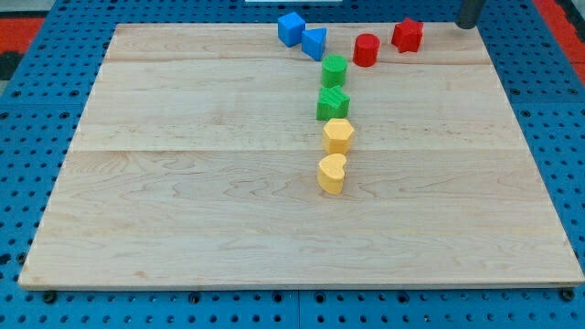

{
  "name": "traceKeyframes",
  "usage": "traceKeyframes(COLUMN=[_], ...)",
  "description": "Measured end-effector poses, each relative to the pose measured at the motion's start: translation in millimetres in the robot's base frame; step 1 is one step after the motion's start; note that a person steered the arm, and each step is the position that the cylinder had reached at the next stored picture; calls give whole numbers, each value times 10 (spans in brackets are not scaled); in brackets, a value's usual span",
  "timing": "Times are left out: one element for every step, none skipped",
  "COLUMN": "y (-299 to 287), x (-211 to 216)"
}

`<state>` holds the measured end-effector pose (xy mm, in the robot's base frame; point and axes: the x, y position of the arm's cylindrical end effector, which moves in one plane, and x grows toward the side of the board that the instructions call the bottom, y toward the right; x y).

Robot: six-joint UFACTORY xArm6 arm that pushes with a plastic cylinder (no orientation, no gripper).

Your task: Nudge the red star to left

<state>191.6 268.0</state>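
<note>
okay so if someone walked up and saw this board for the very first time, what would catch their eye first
Probably the column of blocks down the middle of the wooden board: a green cylinder, a green star, a yellow hexagon and a yellow heart. Along the view's top sit two blue blocks, a red cylinder and the red star. My tip stands at the view's top right, to the right of the red star and apart from it.

Board was pale wood with faint grain bands, sitting on a blue pegboard dotted with holes (red patches at the top corners). Blocks: blue cube and blue triangle, red cylinder and red star, green cylinder and green star, yellow hexagon and yellow heart. My tip was dark grey.
</note>
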Motion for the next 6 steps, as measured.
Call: traceKeyframes(y=[-216, -681, -1007, -1164, -1255, -1588], x=[-6, -3, 8, -1, -5, 2])
